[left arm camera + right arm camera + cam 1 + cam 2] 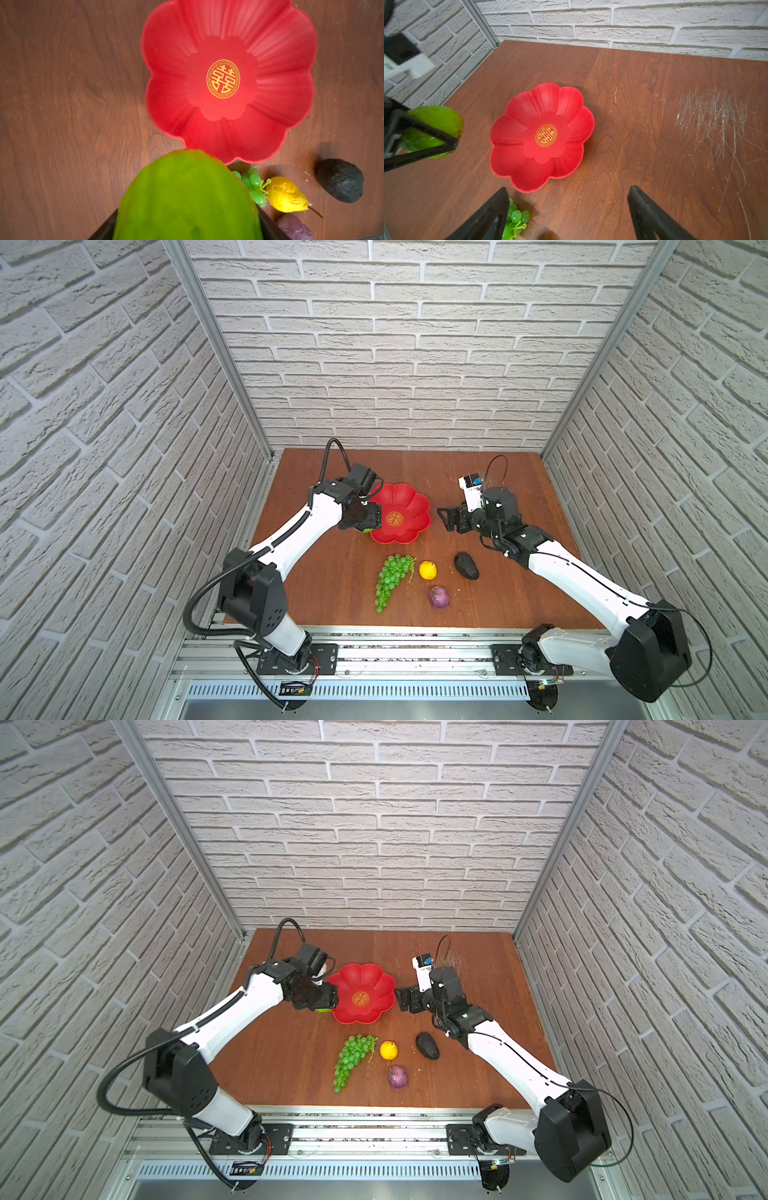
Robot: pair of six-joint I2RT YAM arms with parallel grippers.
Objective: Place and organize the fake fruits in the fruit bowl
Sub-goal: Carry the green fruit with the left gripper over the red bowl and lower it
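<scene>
My left gripper (368, 526) is shut on the bumpy bright-green ball (187, 197), held just left of the fruit bowl (405, 497), above the table by its rim. The red flower-shaped bowl has nothing in it; its gold emblem (223, 79) shows. My right gripper (444, 519) hovers open and empty just right of the bowl, jaws wide apart (569, 189). In front of the bowl lie the grape bunch (392, 578), the yellow pear, the dark avocado (466, 565) and the purple fruit (439, 597).
The brown wooden table (316, 597) is closed in by brick-patterned walls at the back and both sides. A metal rail (395, 651) with both arm bases runs along the front edge. Scratch marks (716, 124) cover the table's far right.
</scene>
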